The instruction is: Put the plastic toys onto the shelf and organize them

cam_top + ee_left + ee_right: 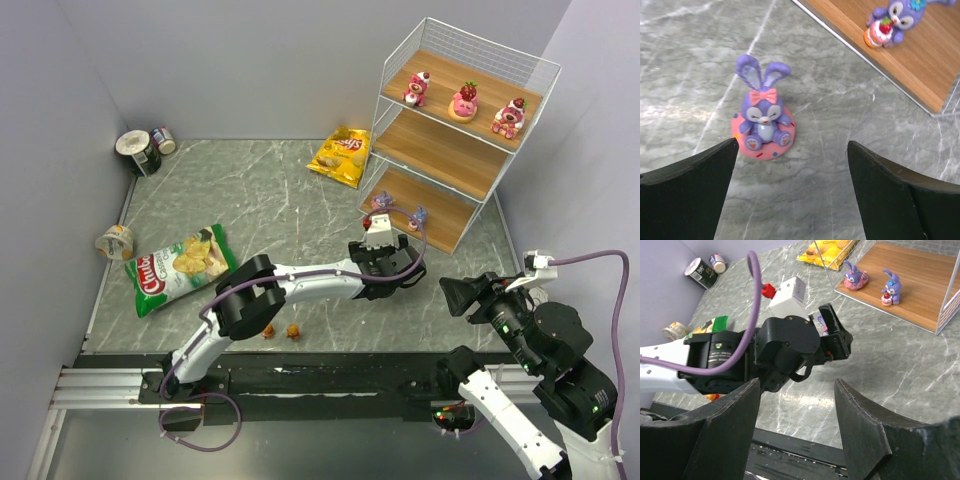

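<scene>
- The left gripper (795, 160) is standing released and spread wide, gripping nothing. Its black fingers (690, 200) are flanking a gap of bare marble.
- A purple bunny toy (762, 122) on a pink donut base is standing upright on the table (840, 125). It is just ahead of that gap, a little toward the left finger, and is touching neither finger.
- The right gripper (796, 390) is also hanging open with nothing between its fingers, over the near right part of the table, well apart from the shelf (460, 130).
- The shelf is standing in the far right corner. The front edge of its bottom board (920, 60) is running diagonally just beyond the bunny, with a strip of free marble between them.
- On the bottom board, near its front left end, a second purple bunny (856, 276) and a bunny with a strawberry cake (891, 286) are standing. Bare wood is showing to their right.
- Three strawberry bear toys (464, 100) are standing in a row on the top board.
- The top view is showing two orange toys (268, 330) near the front edge beside the left arm, a green chip bag (180, 268), and a yellow chip bag (342, 155) near the shelf's left side.
- The top view is not showing the bunny on the table clearly, while the left wrist view is showing it whole.
</scene>
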